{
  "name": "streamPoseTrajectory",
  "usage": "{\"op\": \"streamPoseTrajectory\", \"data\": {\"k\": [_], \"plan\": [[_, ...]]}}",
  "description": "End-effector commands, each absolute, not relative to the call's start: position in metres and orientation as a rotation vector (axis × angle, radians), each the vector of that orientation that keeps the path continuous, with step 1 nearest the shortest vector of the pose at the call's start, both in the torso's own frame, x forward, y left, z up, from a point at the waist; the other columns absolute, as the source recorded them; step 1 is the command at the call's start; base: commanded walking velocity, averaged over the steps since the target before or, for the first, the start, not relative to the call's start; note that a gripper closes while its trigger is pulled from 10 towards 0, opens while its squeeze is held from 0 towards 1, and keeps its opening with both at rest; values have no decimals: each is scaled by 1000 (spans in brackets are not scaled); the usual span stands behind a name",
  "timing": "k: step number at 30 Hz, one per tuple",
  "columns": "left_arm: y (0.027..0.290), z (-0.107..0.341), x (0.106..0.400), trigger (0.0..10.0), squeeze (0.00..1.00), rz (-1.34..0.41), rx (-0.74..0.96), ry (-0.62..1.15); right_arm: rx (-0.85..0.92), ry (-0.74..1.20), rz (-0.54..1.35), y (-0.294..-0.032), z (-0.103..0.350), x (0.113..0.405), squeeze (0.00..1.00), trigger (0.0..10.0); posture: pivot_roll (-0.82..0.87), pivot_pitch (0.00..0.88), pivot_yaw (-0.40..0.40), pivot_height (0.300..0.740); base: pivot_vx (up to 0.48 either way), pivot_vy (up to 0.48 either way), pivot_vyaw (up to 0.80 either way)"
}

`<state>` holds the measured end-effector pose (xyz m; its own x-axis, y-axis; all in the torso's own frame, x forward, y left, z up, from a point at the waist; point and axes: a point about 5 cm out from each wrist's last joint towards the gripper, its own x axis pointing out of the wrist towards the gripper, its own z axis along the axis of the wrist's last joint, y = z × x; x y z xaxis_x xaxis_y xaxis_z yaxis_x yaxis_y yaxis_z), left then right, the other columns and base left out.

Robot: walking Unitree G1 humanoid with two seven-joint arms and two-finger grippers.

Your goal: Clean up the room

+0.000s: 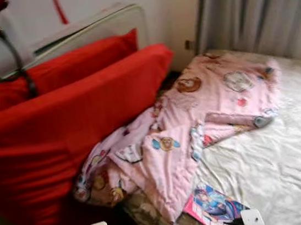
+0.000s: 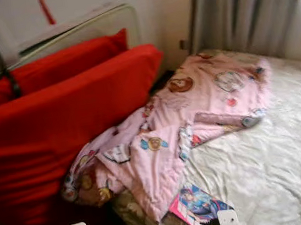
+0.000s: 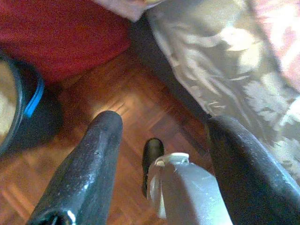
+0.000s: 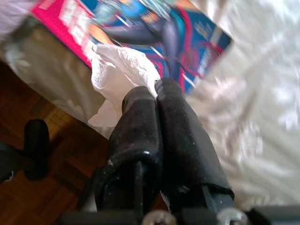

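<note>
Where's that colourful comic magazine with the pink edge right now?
The colourful pink-edged comic magazine lies on the white bedsheet at the bed's near edge, just below the pink cartoon-print blanket, with the right gripper, pinching a white tissue, beside it.

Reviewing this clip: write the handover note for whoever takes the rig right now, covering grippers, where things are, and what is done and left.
Right gripper: shut on a white crumpled tissue, above the bed's near edge by the comic book.
Left gripper: open, holding nothing, low over the wood floor beside the bed.
Pink blanket lies rumpled across the white sheet, one end hanging toward the red cushions.
Done: tissue picked up.
Left: bin the tissue, likely tidy book and blanket.
</note>
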<state>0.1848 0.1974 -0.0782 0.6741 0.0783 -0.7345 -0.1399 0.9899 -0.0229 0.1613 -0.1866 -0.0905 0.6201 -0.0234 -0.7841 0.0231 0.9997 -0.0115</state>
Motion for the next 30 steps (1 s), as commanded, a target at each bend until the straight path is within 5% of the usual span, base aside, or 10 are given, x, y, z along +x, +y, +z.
{"op": "streamPoseTrajectory", "data": {"k": [1, 10, 21, 30], "plan": [[198, -81, 180, 10000, 0, 124, -63, 848, 6, 912, -21, -183, -92, 159, 0, 10000, -20, 9, -32, 730, 0, 0, 775], [201, -80, 181, 10000, 0, 124, -53, 846, 13, 927, -17, -177, -95, 153, 0, 10000, -15, 24, -25, 730, 0, 0, 744], [201, -81, 180, 10000, 0, 119, -47, 860, 39, 940, -17, -175, -96, 153, 0, 10000, -13, 27, -22, 730, 0, 0, 0], [202, -82, 178, 10000, 0, 120, -40, 873, 47, 939, -19, -176, -95, 154, 0, 10000, -6, 37, -28, 730, 0, 383, 0]]}}
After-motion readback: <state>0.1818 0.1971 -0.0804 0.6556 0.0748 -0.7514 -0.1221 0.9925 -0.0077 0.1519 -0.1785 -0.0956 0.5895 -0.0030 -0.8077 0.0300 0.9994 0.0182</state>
